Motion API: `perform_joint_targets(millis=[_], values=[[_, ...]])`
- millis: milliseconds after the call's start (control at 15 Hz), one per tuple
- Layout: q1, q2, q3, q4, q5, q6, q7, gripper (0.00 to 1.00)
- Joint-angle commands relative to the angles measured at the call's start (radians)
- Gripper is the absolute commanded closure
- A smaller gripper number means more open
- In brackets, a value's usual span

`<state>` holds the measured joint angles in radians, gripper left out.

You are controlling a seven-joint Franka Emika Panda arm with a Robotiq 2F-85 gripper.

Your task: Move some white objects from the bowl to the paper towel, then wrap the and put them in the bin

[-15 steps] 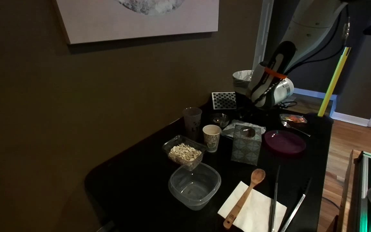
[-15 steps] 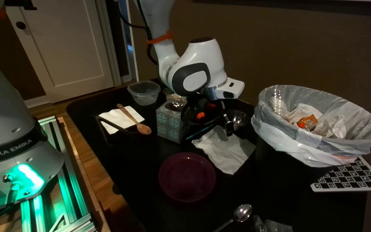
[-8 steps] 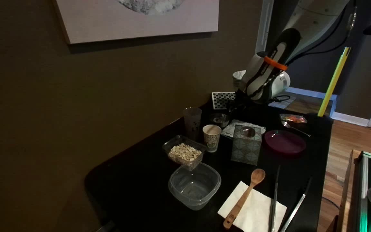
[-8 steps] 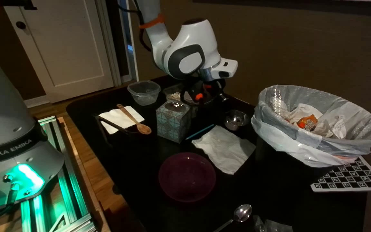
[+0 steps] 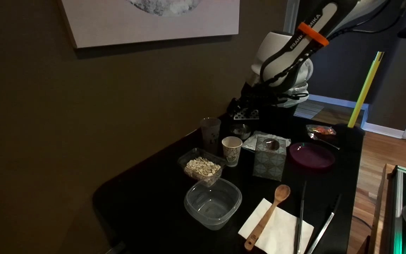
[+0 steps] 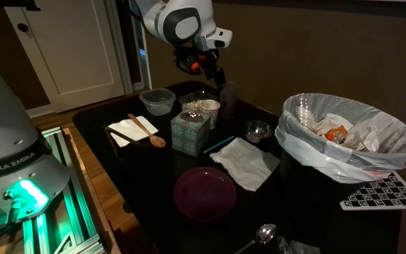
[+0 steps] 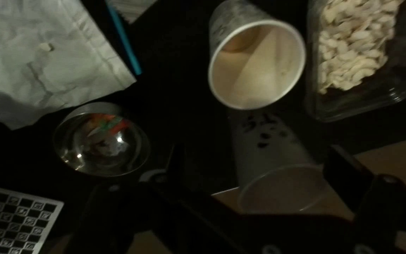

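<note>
White seeds (image 7: 358,46): a heap is lying in the clear tub (image 7: 365,104), which I am taking for the bowl, beside the paper cup (image 7: 256,60).

Paper towel (image 6: 245,164): is lying open and creased, left of the bin (image 6: 308,151) in an exterior view; one pale fleck (image 7: 46,46), perhaps a moved seed, is resting on it.

Progress, as I am judging it: moving is barely starting; more seeds, wrapping and binning are remaining.

Fingers (image 7: 349,176): are standing apart, gripping nothing that I am seeing, near the translucent cup (image 7: 273,155), whose mouth is showing between them in the wrist view.

Table (image 5: 146,211): black, is carrying glass bowl (image 7: 97,167), tissue box (image 5: 270,162), maroon plate (image 6: 204,197), tongs (image 5: 323,229), and wooden spoon (image 5: 269,215) on napkin (image 5: 280,233).

Room: dim; brown wall (image 5: 100,106) is bearing a picture (image 5: 153,24); white door (image 6: 79,49) is standing far left in an exterior view.
</note>
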<state>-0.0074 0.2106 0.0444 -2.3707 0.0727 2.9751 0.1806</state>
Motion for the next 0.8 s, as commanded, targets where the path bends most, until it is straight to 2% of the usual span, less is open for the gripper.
perform_joint_targets(millis=[0,267,733], values=[[0.019,-0.021,0.048,0.010,0.081,-0.137,-0.014,0.00],[0.091,0.035,0.005,0.038,0.007,-0.189,0.122,0.00],[0.245,0.178,-0.065,0.118,-0.059,-0.140,0.360,0.00]])
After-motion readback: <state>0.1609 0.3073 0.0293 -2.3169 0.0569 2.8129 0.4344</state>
